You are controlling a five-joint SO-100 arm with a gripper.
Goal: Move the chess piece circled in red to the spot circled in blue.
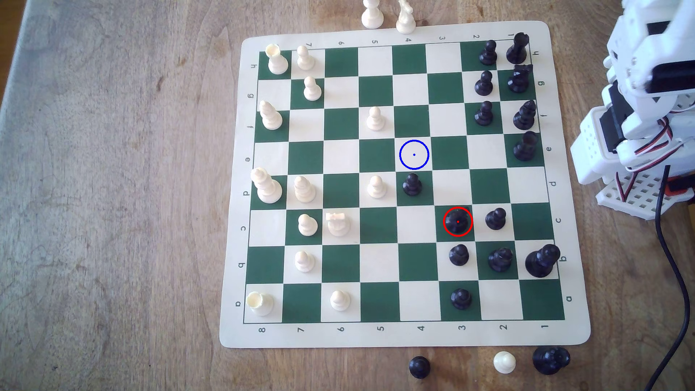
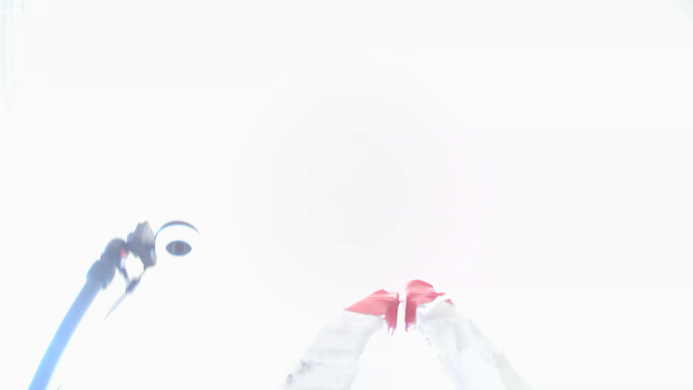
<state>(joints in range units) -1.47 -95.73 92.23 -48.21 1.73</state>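
Observation:
The chess piece (image 1: 457, 222) is black and stands inside a red circle on a green square, toward the exterior view's lower right of the board (image 1: 410, 334). The spot (image 1: 414, 154) is a cream square with a thin blue circle and centre dot, two rows up and one column to the exterior view's left of the piece. The white arm (image 1: 639, 112) is folded off the board at the exterior view's right edge. In the washed-out wrist view, my gripper (image 2: 401, 296) has its red-tipped fingers (image 2: 378, 303) pressed together with nothing between them.
A black pawn (image 1: 412, 185) stands just below the spot. More black pawns (image 1: 495, 218) (image 1: 459, 255) crowd the circled piece. White pieces fill the exterior view's left half. Captured pieces (image 1: 504, 361) lie off the board. A black cable (image 1: 673, 263) runs down the right.

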